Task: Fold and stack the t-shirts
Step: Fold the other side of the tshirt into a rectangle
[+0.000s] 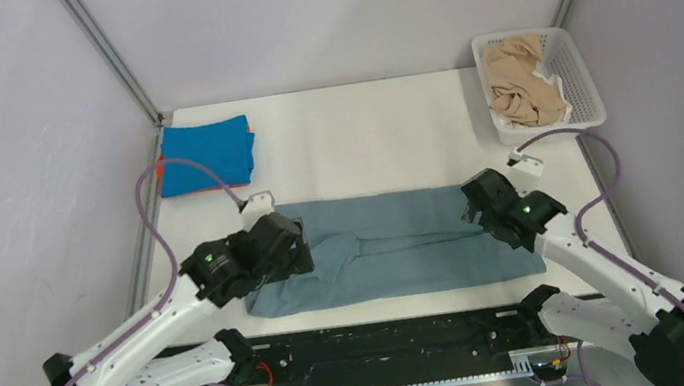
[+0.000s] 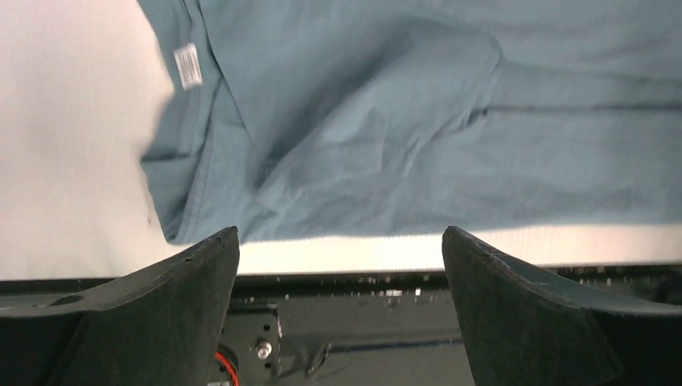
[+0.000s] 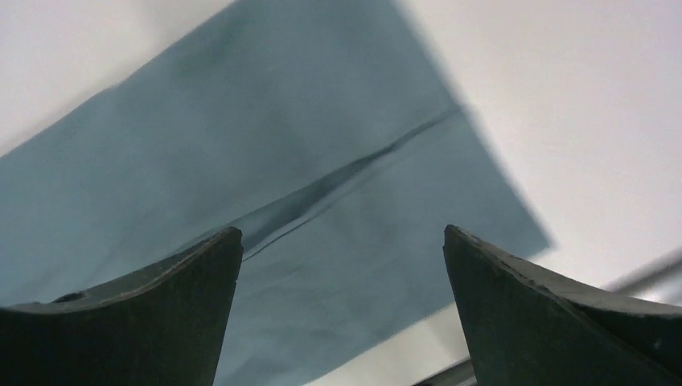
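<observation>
A muted grey-blue t-shirt [image 1: 396, 244] lies folded into a long band across the near middle of the table. It fills the left wrist view [image 2: 418, 121], with a white label near its collar, and the right wrist view [image 3: 265, 185]. My left gripper [image 1: 284, 252] hovers over its left end, open and empty [image 2: 340, 241]. My right gripper [image 1: 483, 201] hovers over its right end, open and empty [image 3: 343, 241]. A folded bright blue t-shirt [image 1: 205, 154] lies on an orange one at the far left. Beige t-shirts [image 1: 519, 79] lie crumpled in the basket.
A white plastic lattice basket [image 1: 582, 83] stands at the far right corner. Metal frame posts rise at both far corners. The table's near edge and a black rail [image 1: 389, 340] run just below the grey-blue shirt.
</observation>
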You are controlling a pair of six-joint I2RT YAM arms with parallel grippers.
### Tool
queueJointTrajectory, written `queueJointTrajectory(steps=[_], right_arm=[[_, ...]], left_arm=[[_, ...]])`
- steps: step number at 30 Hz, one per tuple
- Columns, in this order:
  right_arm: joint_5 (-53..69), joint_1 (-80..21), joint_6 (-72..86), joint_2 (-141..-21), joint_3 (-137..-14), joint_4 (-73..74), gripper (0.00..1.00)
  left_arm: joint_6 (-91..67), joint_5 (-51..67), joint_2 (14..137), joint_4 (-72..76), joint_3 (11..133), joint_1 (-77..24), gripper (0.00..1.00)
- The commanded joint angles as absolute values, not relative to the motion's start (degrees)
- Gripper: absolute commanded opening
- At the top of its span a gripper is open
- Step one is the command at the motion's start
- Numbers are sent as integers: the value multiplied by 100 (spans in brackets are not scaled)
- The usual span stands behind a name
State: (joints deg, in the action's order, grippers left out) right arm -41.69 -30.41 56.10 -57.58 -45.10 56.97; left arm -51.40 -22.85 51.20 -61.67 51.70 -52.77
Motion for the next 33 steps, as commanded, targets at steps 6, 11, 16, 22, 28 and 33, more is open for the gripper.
queueJointTrajectory(steps=[6,11,16,22,28,33], right_arm=[[1134,-4675,2821,-5935,-3642,8,99],[950,-6110,1372,-7483,-4290,-681,89],[199,-6663,604,-9071,-5308,-736,70],[-217,-6679,380,-9960,-5745,-1047,61],[-440,-6694,167,-10552,-6053,-744,59],[-972,-6698,154,-10673,-6061,-602,56]], left_arm=[[-4583,-2217,5860,-4195,5094,-4109,100],[-4375,-391,5937,-2408,4025,-2997,100],[-4668,629,6718,-1549,3492,-2543,100],[-4824,932,7347,-990,3053,-2330,100],[-4918,1200,7634,-569,2711,-2134,100],[-4915,1153,7647,-559,2568,-2078,100]])
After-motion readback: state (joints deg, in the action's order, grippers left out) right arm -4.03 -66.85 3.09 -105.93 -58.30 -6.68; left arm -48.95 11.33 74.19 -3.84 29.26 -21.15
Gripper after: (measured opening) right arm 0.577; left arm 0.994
